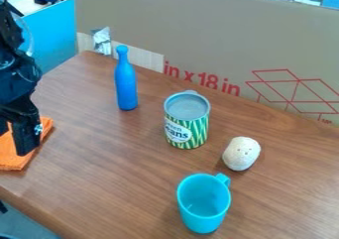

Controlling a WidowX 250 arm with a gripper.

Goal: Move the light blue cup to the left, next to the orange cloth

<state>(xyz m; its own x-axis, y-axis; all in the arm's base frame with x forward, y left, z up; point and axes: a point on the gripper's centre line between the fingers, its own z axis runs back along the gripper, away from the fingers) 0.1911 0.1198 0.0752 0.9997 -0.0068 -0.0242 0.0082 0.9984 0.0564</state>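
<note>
At the left edge the black gripper (11, 143) hangs over an orange cloth (9, 156), its fingers apart with orange showing between them. Whether they touch the cloth I cannot tell. To the right of it, a blue bottle (126, 87) stands upright toward the back. A green-and-white striped can (187, 126) with a grey top stands mid-table. Right of the can lies a whitish, rounded object (242, 153) with small dark spots. Nearer the front is an upright turquoise cup (198, 210), its handle toward the back right.
The brown wooden table (106, 183) has its front edge at lower left. A large cardboard panel (218, 29) with red print stands along the back. A crumpled silvery piece (101, 40) is on the panel's left part, behind the bottle.
</note>
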